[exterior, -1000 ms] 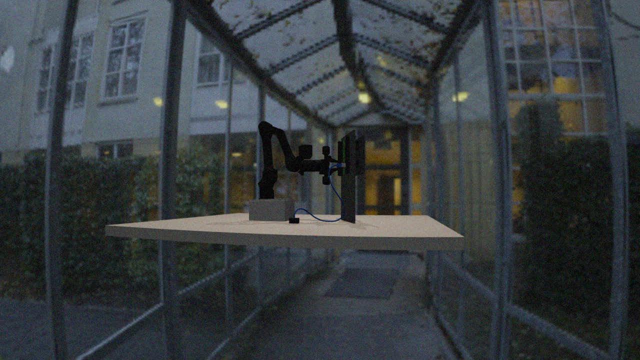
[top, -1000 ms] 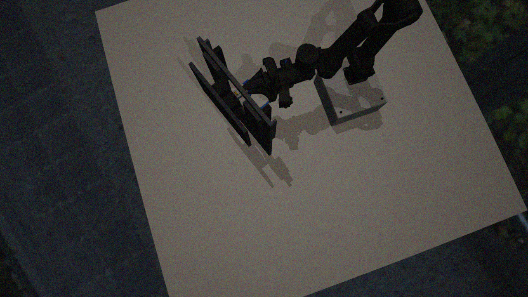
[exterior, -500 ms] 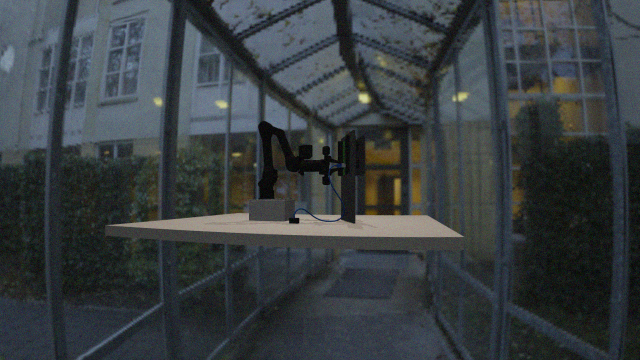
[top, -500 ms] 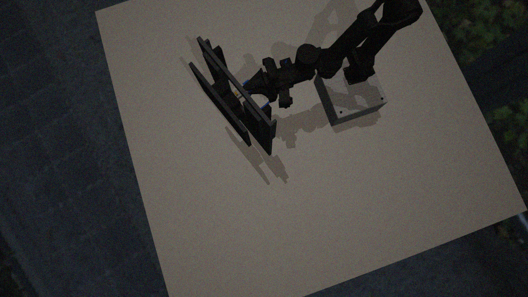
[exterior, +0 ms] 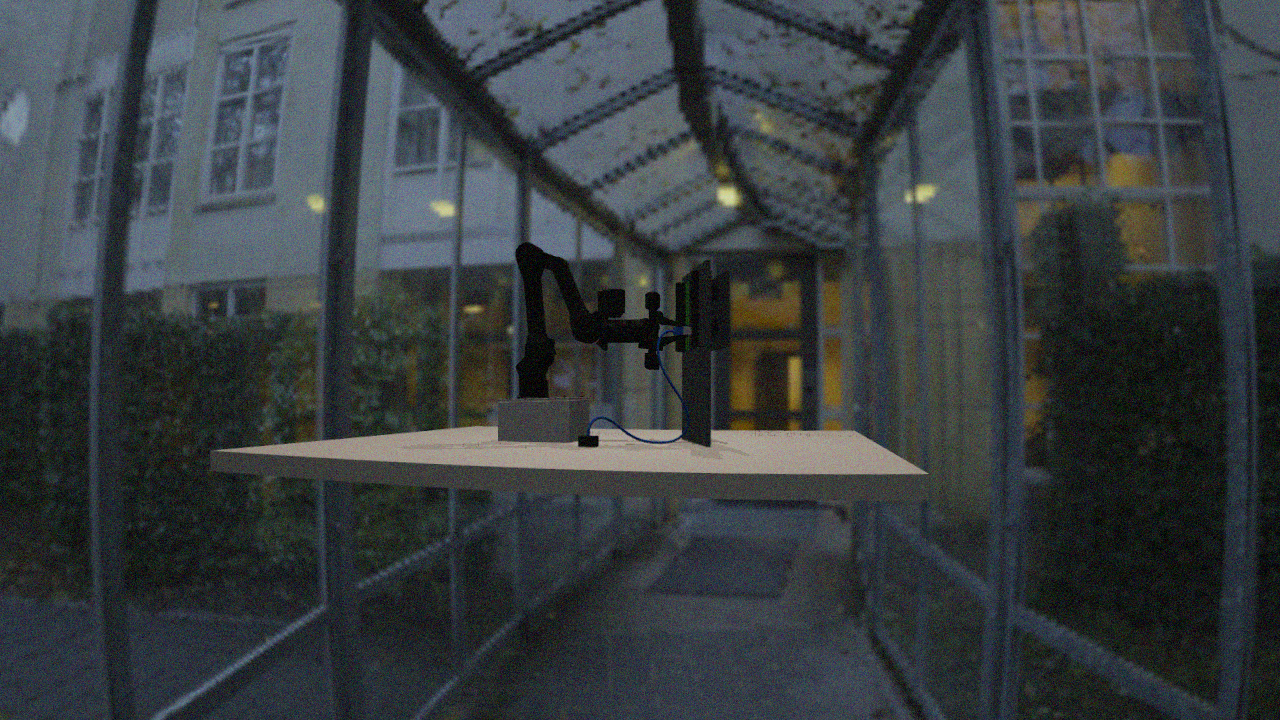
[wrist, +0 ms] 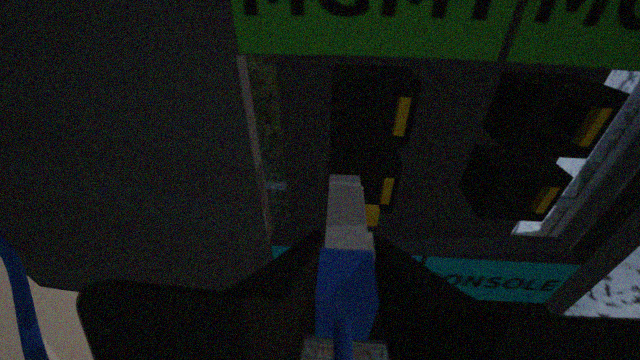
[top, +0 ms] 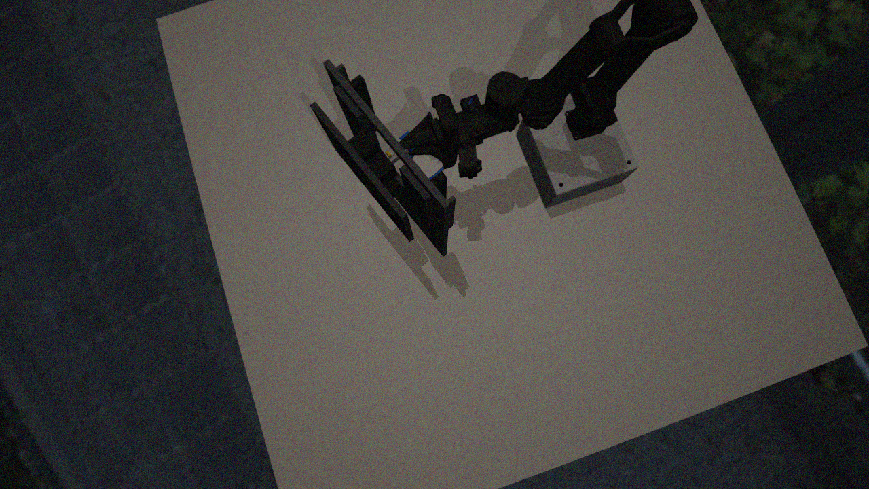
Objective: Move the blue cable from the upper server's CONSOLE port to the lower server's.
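My gripper [top: 405, 147] [exterior: 681, 330] [wrist: 346, 242] is shut on the plug [wrist: 346, 285], which has a blue boot and a pale grey front. The fingers grip its sides. In the wrist view the plug's front overlaps the lower dark opening [wrist: 345, 161] of the left port column; I cannot tell whether it is inside. A green MGMT label [wrist: 380, 42] is above the openings and a teal CONSOLE label [wrist: 505, 281] below them, partly hidden by a finger. The blue cable [exterior: 667, 377] [wrist: 22, 305] hangs from the plug. Which server this is cannot be told.
The dark upright rack [top: 438, 227] [exterior: 697, 398] stands on the table [top: 425, 377] [exterior: 537, 480]. A black block [exterior: 588, 440] holds the cable's other end near the grey arm base [top: 592, 176] [exterior: 541, 420]. More openings with yellow strips [wrist: 595, 126] lie right of the plug.
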Controlling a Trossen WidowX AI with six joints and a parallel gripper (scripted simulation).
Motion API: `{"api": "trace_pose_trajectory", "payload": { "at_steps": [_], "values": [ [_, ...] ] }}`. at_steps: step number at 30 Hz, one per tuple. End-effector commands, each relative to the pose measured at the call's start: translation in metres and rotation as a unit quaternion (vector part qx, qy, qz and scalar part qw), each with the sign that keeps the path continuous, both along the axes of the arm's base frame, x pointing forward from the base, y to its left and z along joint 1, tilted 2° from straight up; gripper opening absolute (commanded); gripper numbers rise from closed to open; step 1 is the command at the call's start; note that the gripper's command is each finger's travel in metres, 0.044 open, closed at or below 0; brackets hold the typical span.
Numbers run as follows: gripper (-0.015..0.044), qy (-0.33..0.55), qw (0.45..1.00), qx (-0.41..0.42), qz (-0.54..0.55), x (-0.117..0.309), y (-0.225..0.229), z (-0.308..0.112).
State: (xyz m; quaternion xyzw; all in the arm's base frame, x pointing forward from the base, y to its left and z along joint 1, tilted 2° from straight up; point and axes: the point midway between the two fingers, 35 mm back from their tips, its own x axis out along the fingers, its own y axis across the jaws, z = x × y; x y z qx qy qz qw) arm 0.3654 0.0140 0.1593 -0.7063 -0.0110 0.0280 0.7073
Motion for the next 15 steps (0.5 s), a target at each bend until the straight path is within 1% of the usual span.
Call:
{"api": "trace_pose_trajectory", "payload": {
  "at_steps": [1,15],
  "values": [
    [0.0,-0.009,1.0,0.001,-0.001,0.0,-0.0002,0.007],
    [0.0,-0.009,1.0,0.001,-0.001,0.0001,-0.0003,0.0089]
  ]
}}
